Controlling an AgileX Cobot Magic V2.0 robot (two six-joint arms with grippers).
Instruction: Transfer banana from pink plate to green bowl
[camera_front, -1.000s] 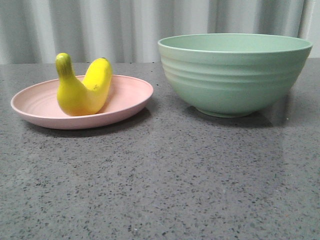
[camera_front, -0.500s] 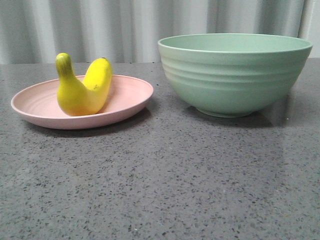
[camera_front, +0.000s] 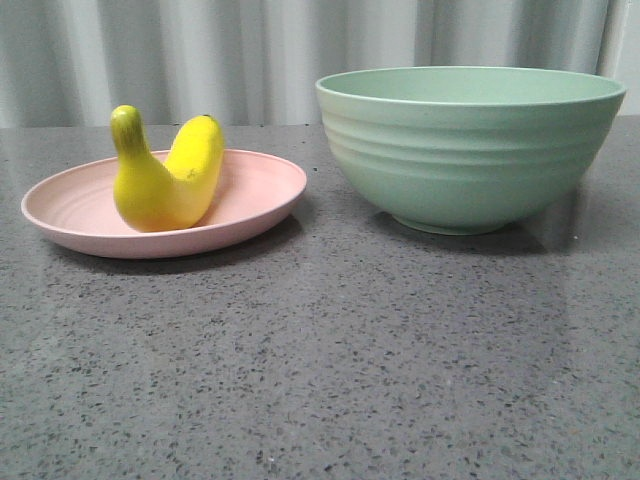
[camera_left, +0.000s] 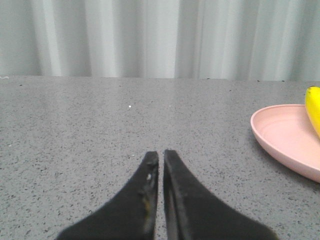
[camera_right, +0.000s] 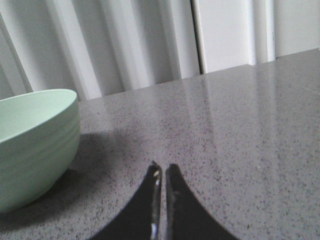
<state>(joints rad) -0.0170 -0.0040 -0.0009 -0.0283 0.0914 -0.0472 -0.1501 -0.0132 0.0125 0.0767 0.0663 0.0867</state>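
Note:
The yellow banana (camera_front: 165, 175) rests curved on the pink plate (camera_front: 255, 195) at the left of the front view, both its ends pointing up. The green bowl (camera_front: 470, 150) stands to the plate's right, a gap between them. Neither gripper shows in the front view. My left gripper (camera_left: 160, 156) is shut and empty, low over the grey table, with the plate's rim (camera_left: 280, 137) and a sliver of banana (camera_left: 313, 107) off to one side. My right gripper (camera_right: 162, 167) is shut and empty over the table beside the bowl (camera_right: 35, 140).
The grey speckled table (camera_front: 320, 360) stretches wide in front of plate and bowl. A pale pleated curtain (camera_front: 250, 50) hangs behind the table's far edge.

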